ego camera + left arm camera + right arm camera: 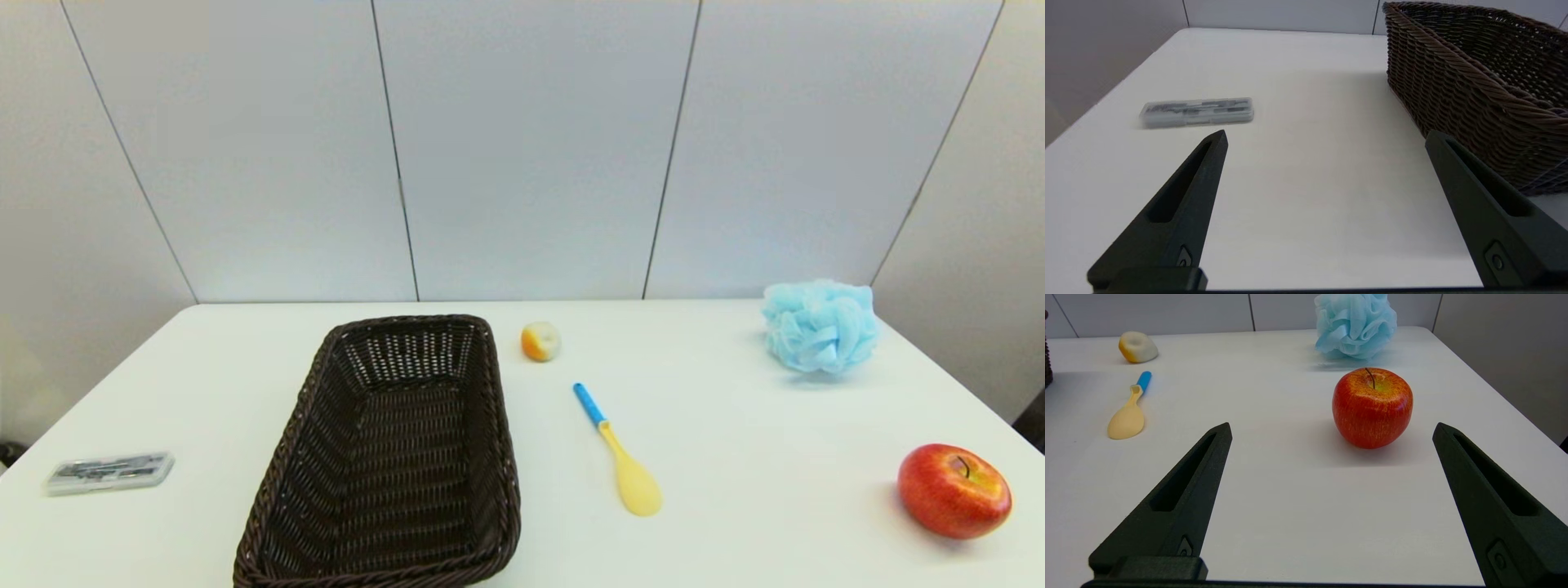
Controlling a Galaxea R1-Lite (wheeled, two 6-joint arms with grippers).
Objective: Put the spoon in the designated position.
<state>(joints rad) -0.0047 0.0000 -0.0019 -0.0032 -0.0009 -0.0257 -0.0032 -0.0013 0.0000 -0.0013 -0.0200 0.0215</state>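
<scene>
White table (735, 457) holds the spoon (618, 452), at 3 o'clock from the basket (392, 457). Left gripper (1327, 141) and right gripper (1331, 433) gape, holding nothing.

white table (735, 425), basket (392, 457), spoon (620, 453), apple (953, 490)

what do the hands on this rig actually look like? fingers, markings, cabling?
Only the wrist views show them. Left hand and right hand look identical: two long matte black fingers, wedge-shaped, tapering to a point. Each finger has a long recessed slot along its inner face and a small round fastener near its base. A black crossbar sits at one finger's root. No cables or lettering visible; arms out of view.
</scene>
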